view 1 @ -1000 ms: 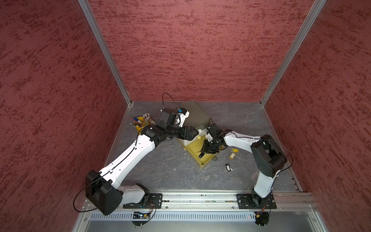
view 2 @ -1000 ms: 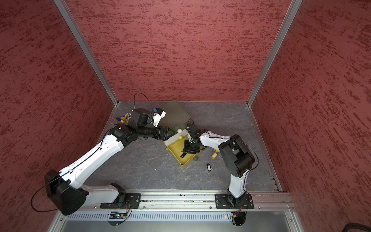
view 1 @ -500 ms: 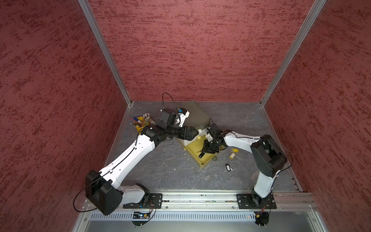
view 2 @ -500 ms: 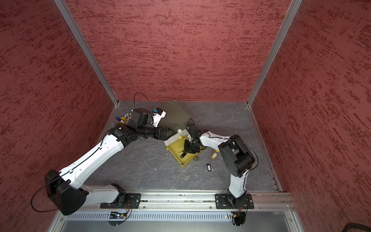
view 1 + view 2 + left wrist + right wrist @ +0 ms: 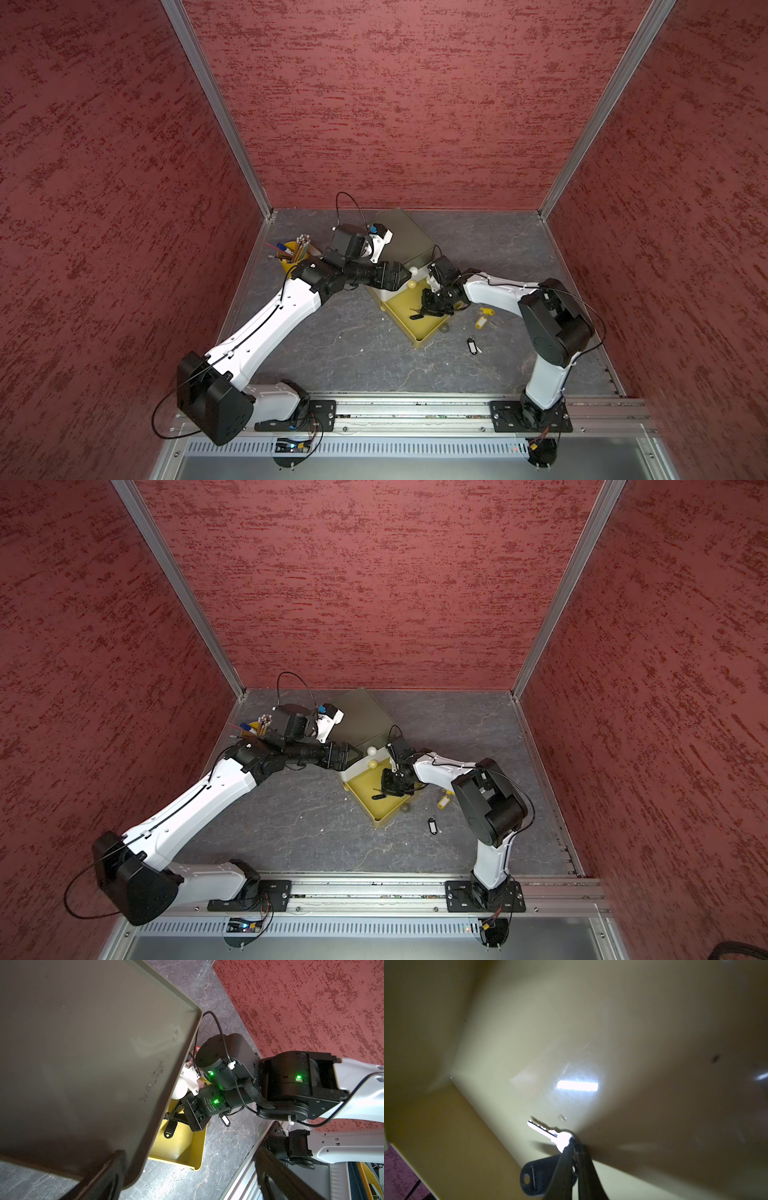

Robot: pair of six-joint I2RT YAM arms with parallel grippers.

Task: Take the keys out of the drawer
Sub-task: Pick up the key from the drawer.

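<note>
The yellow drawer [image 5: 419, 337] [image 5: 380, 816] stands pulled out of a small olive-topped cabinet [image 5: 404, 237]. My right gripper [image 5: 428, 309] [image 5: 572, 1142] reaches down into it and is shut on the ring of a metal key [image 5: 543, 1128] with a black tag [image 5: 536, 1176] [image 5: 417, 316] [image 5: 170, 1128]. On the floor right of the drawer lie two yellow-tagged keys [image 5: 483, 316] [image 5: 444, 801] and a black-tagged key [image 5: 471, 345] [image 5: 432, 825]. My left gripper [image 5: 401, 274] [image 5: 189, 1153] is open at the cabinet's front left corner, held in the air above it.
A yellow cup of pencils [image 5: 293, 254] stands behind my left arm near the left wall. Two pale round knobs [image 5: 413, 276] stick out of the cabinet front above the drawer. A metal rail [image 5: 415, 415] runs along the front edge.
My right gripper's jaws have closed on the black-tagged key in the drawer. Both arms have stayed almost in place.
</note>
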